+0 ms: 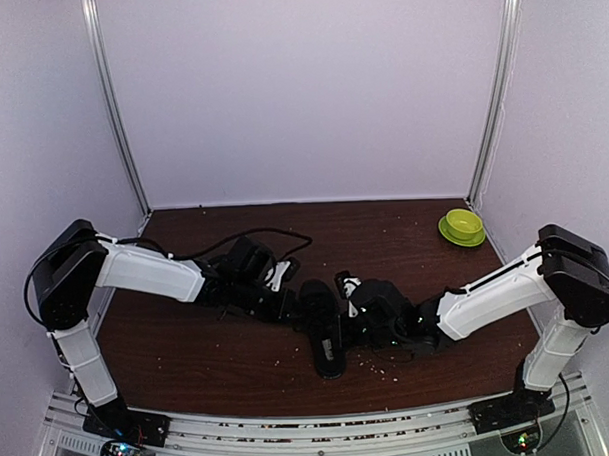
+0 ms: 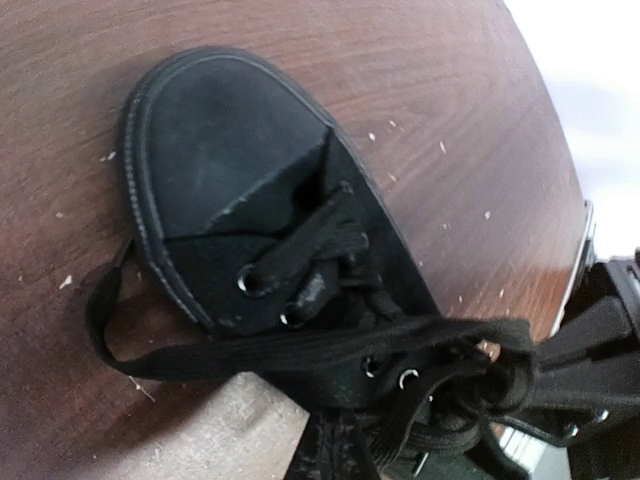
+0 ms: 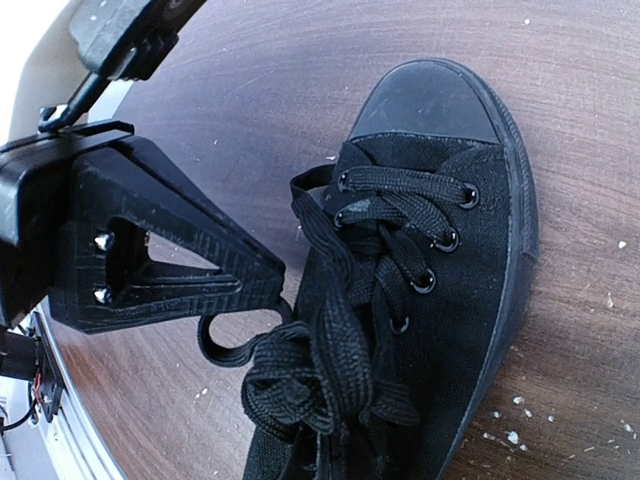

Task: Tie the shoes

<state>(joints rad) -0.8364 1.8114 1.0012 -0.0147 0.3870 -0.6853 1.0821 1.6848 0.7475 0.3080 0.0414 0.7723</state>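
Sneaker (image 2: pixel 230 170) heel cut off at bottom edge, both wrist views; laces (image 3: pixel 330 360) tangle unreadable.

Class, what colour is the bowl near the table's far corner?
Lime green: the small round bowl shows best in top external view.

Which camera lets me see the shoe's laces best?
The right wrist view: the laces fill it, lower crossings and a knot-like bunch showing, though the tangle itself can't be read. The left wrist view shows them sideways, partly cut off. In the top view the shoe is a small dark shape.
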